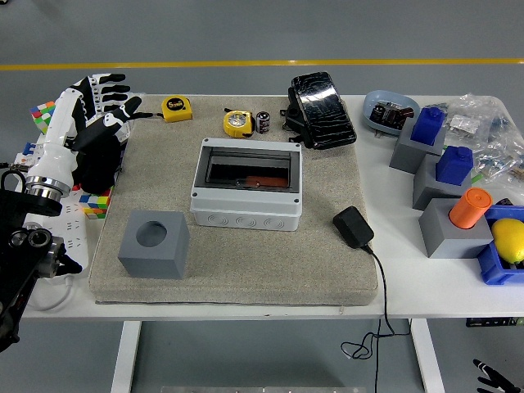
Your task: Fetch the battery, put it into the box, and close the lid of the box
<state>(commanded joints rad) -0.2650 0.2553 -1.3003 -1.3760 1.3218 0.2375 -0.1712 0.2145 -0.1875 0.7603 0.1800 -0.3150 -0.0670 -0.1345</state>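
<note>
We see the left hand (105,110), fingers spread and empty; beyond its fingertips, two tape measures (177,108), one battery (263,122); no label readable.

A grey box (246,186), a grey cube (154,243), two yellow tape measures (176,107), an orange cylinder (469,207) and blue blocks (426,125) are seen.

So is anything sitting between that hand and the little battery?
Yes. Two yellow tape measures lie on the mat between the left hand and the small black cylindrical battery.
</note>
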